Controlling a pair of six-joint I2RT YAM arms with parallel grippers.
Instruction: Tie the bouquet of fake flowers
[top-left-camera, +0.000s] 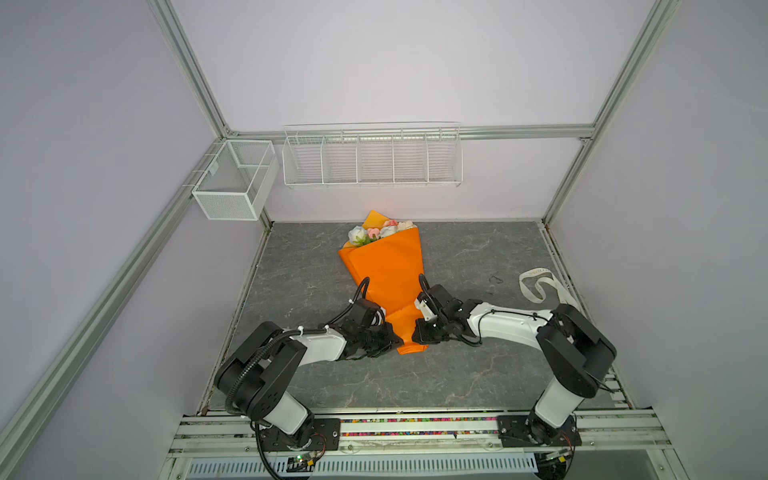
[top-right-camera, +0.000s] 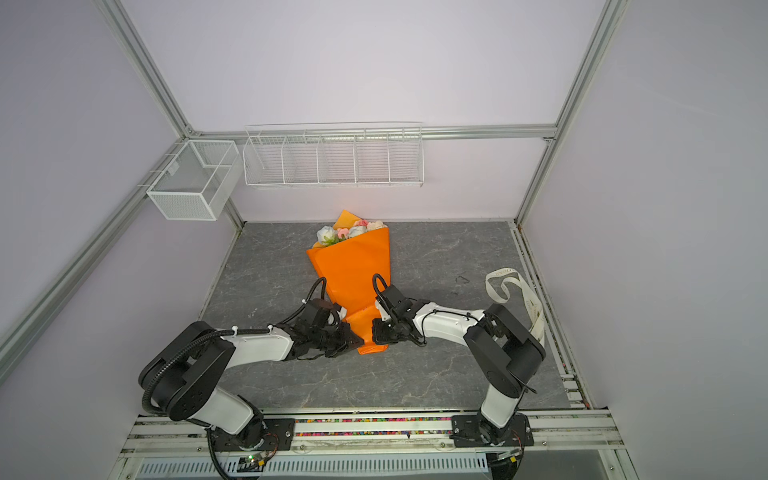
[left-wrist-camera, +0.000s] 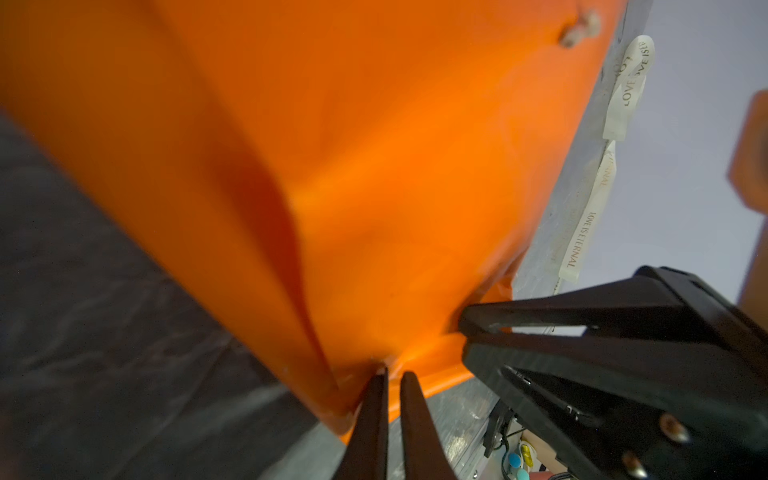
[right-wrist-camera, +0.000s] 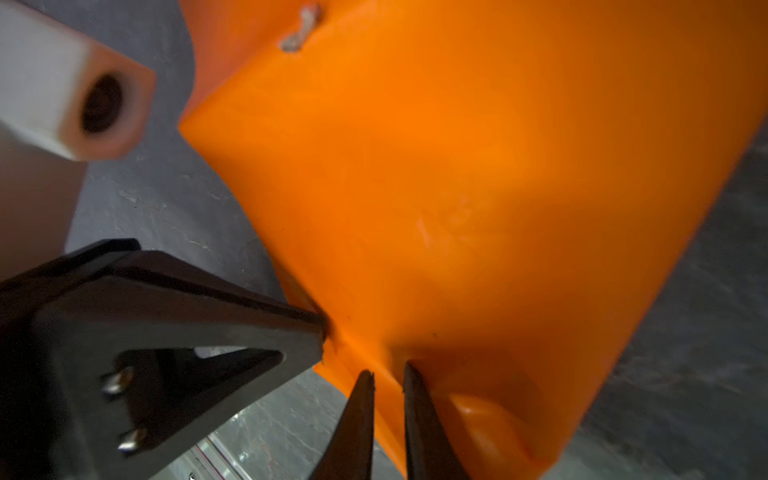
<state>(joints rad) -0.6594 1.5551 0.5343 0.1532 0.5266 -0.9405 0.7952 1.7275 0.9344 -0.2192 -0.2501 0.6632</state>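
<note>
Both top views: bouquet of fake flowers (top-left-camera: 380, 233) lies mid-slab on the grey table (top-left-camera: 478, 374), heads toward the far wall, rolled in a cone of orange paper (top-left-camera: 386, 274) that narrows toward the near side. Only the blooms show, at the cone's wide far mouth; stems are hidden inside. Left gripper (top-left-camera: 398, 343) meets the cone's narrow near end from the left, right gripper (top-left-camera: 417, 335) from the right, tips close together across the paper's tail. Cream ribbon (top-left-camera: 540, 286) lies loose, well apart to the right along the table's right edge, one end running past the right arm's elbow. Open slab left of the cone, near of both grippers, and between cone and ribbon. Wire rack (top-left-camera: 372, 183) hangs on the far wall and mesh basket (top-left-camera: 232, 208) at the far-left corner, both above the table. Left wrist view: left gripper (left-wrist-camera: 395, 372) jaws nearly together, tips pinching the paper's near corner where it puckers. Right gripper (left-wrist-camera: 461, 328) nips the same edge just beside it. Ribbon (left-wrist-camera: 590, 232), with printed lettering, lies beyond the paper's edge. Right wrist view: right gripper (right-wrist-camera: 387, 370) jaws narrow, closed over the paper's bottom edge with a strip of paper between the tips. Left gripper (right-wrist-camera: 324, 332) touches that edge just beside. The paper is blurred here.
</note>
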